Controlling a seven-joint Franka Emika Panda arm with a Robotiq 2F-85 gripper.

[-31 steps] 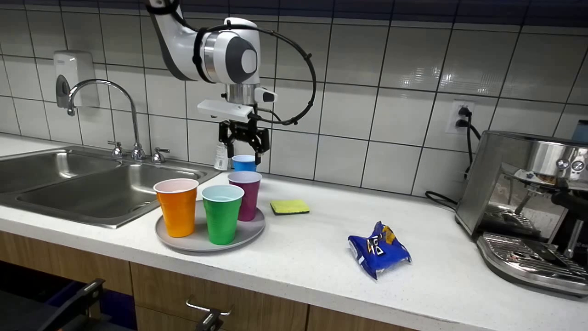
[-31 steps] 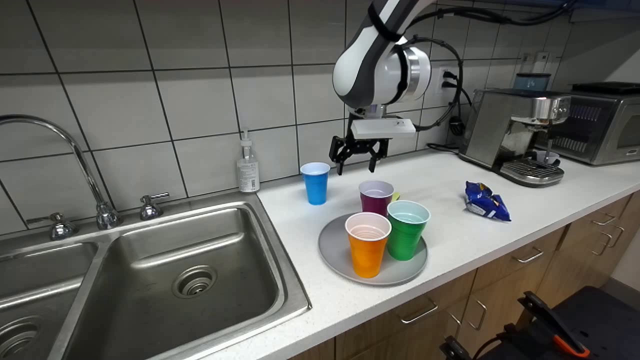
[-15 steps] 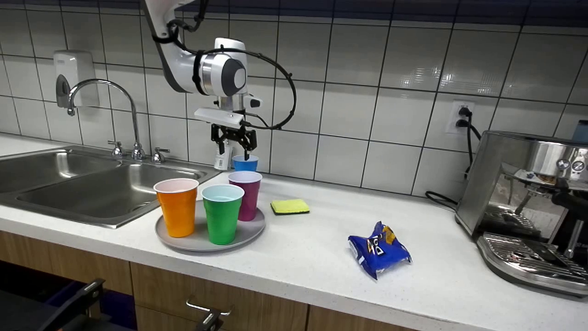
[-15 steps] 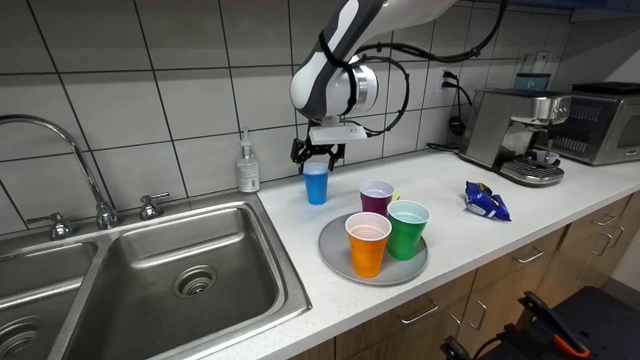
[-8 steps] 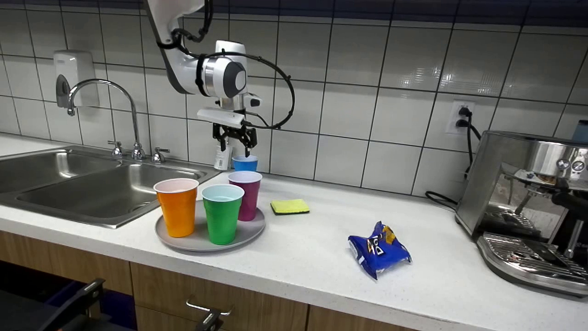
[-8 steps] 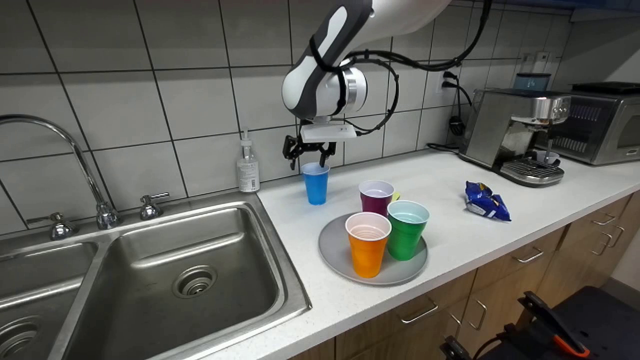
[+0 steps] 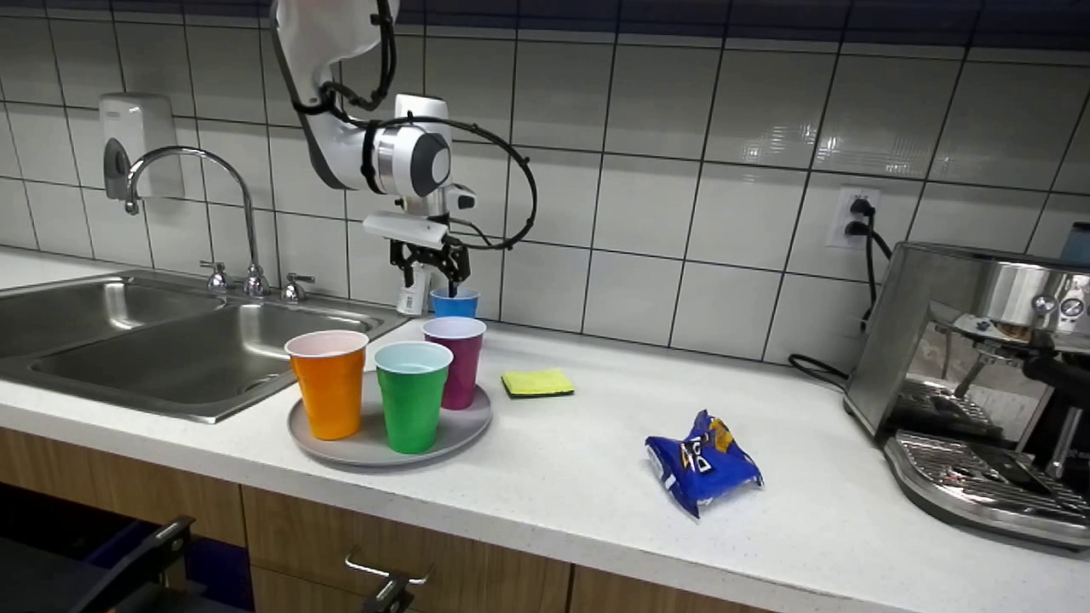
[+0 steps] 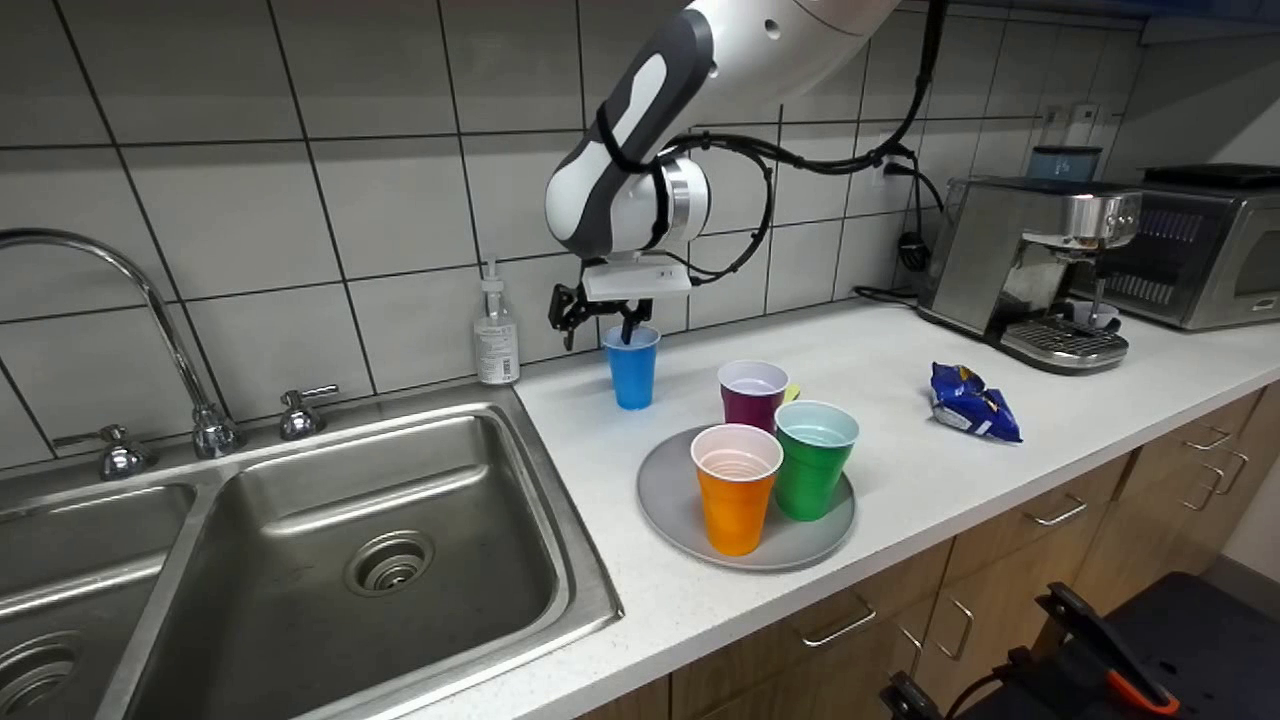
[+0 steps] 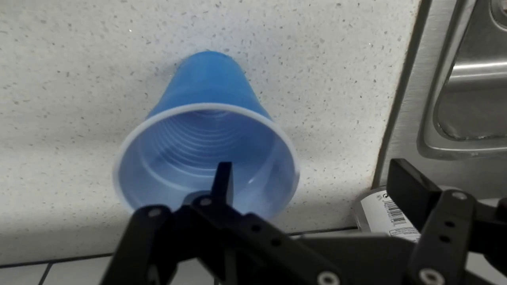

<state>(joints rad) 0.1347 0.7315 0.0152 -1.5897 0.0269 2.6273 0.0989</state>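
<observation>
While the blue cup (image 8: 632, 378) stands upright, the tool (image 8: 599, 341) hangs spread at its mouth

Although the blue cup, on the bench (image 8: 830, 345) near the tiled wall (image 8: 400, 210), is the nearest item, the tool holds nothing: its fingers (image 9: 223, 182) stand wide apart. One finger overlaps the cup's mouth; whether its tip is inside or above the rim cannot be determined. The second finger is clear of the cup, toward the sink (image 8: 553, 500). Near the cup, also on the sink side, stands a labelled pump bottle (image 8: 497, 345). On the side of the cup away from the wall, a grey plate (image 8: 672, 490) carries three upright cups: a purple cup (image 8: 750, 402), nearest the blue cup, plus an orange cup (image 8: 737, 505) and a green cup (image 8: 812, 472). On the side of the blue cup opposite the sink, a yellow-green sponge (image 7: 537, 382) lies on the bench; a blue snack bag (image 7: 703, 464) lies well apart, and a steel coffee machine (image 8: 985, 250) stands farther off in that direction.
</observation>
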